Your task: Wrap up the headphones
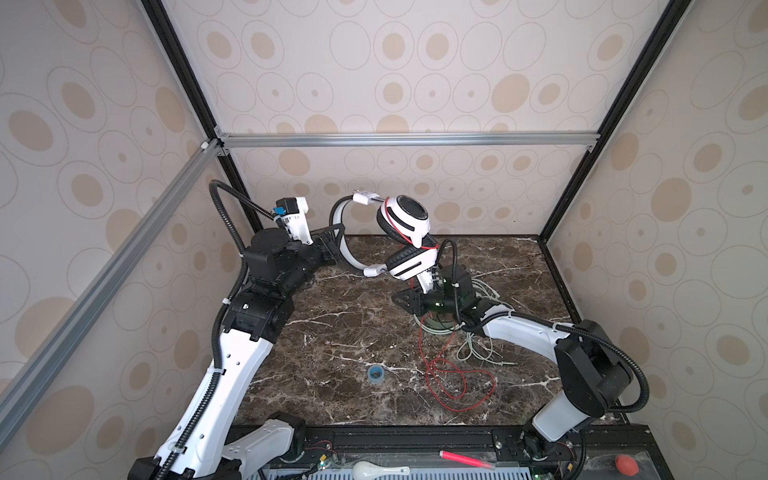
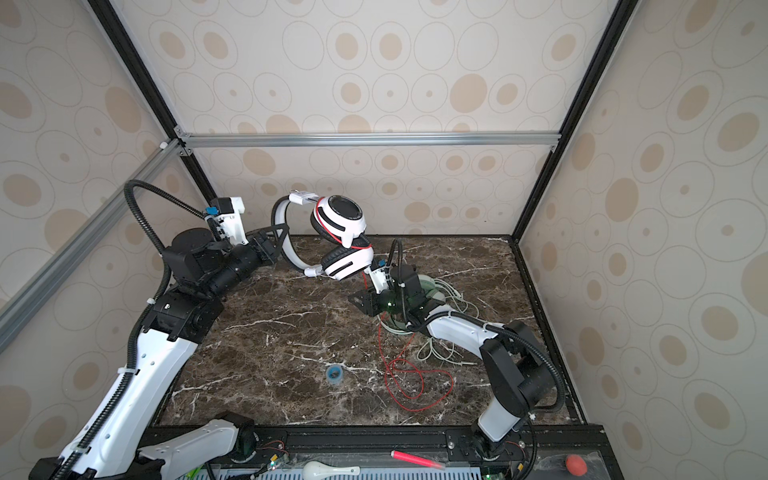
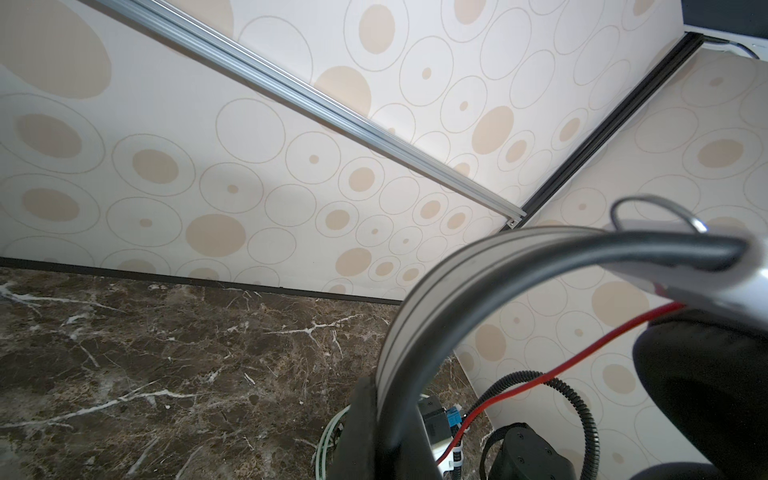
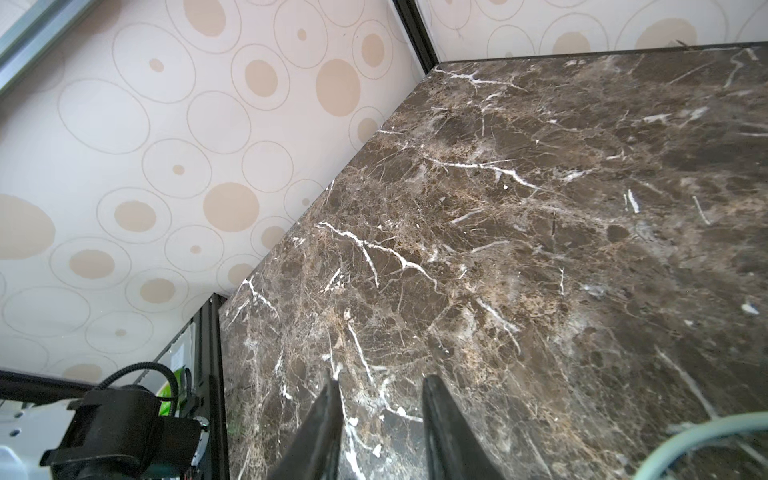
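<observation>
Left hand (image 1: 333,245) clamps the white-and-black headphones (image 1: 405,216) aloft as the right hand (image 4: 380,384), parted and empty below, may snag their dangling red cord (image 1: 430,365).

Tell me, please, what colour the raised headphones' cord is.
The cord is red, clearest in a top view.

White-black headphones (image 1: 405,216) aloft, red cord (image 1: 420,336) dangling; mint pair (image 2: 428,287) seemingly flat.

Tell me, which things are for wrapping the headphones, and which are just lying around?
For the job: white-and-black over-ear headphones, thin red cord, pale mint-green headphones, pale green cord.
Just lying about: small blue ring, pink stick, white plastic spoon, red ball.
</observation>
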